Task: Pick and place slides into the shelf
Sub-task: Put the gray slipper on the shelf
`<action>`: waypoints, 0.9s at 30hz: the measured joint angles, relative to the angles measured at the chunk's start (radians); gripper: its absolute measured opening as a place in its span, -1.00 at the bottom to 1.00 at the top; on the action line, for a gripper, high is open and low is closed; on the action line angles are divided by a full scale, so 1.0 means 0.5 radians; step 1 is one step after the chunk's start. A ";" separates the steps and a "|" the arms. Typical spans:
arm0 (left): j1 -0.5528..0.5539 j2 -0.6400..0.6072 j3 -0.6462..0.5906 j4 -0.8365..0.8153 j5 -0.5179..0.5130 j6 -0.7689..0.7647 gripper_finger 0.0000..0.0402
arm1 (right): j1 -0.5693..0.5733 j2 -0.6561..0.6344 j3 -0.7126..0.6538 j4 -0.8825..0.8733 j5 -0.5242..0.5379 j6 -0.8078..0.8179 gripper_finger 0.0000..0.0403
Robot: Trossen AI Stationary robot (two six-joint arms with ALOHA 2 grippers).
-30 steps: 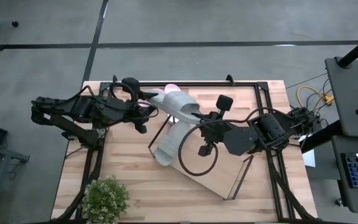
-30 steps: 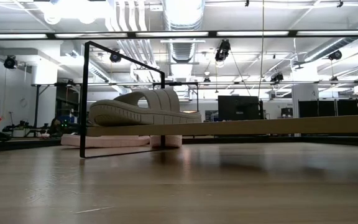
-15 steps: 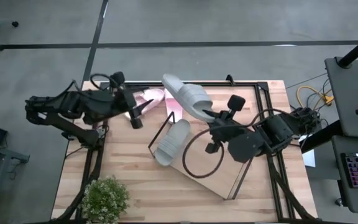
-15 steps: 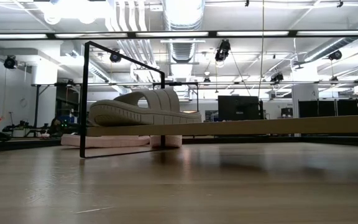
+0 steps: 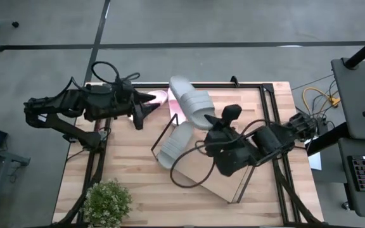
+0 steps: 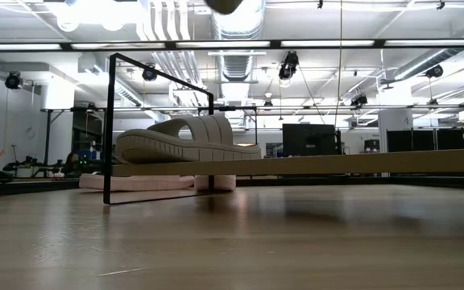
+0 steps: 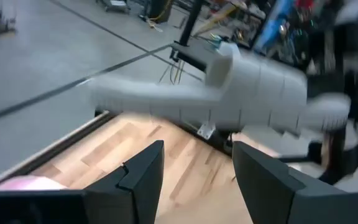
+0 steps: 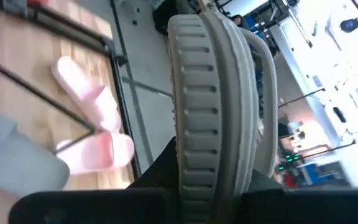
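Right end effector raised, clamping grey slide aloft.

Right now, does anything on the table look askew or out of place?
Yes. The shelf lies diagonally across the tabletop, not square to its edges. One grey slide sits at its end; the right tool holds the other grey slide aloft.

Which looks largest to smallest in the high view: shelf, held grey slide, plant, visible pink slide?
1. Shelf, though partly hidden by the right arm.
2. Plant and held grey slide: too alike to rank; the slide is lifted nearer the camera.
3. Pink slide, mostly hidden.
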 joint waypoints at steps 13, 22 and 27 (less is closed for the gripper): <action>0.129 0.045 -0.047 0.477 0.288 -0.593 -0.12 | 0.033 0.124 -0.015 -0.264 0.488 0.048 -0.85; 0.220 0.104 -0.240 0.828 0.489 -0.861 -0.12 | 0.055 0.112 -0.067 -0.314 0.704 -0.079 -0.85; 0.253 0.098 -0.412 1.099 0.506 -1.040 -0.12 | 0.062 0.114 -0.124 -0.315 0.742 -0.153 -0.85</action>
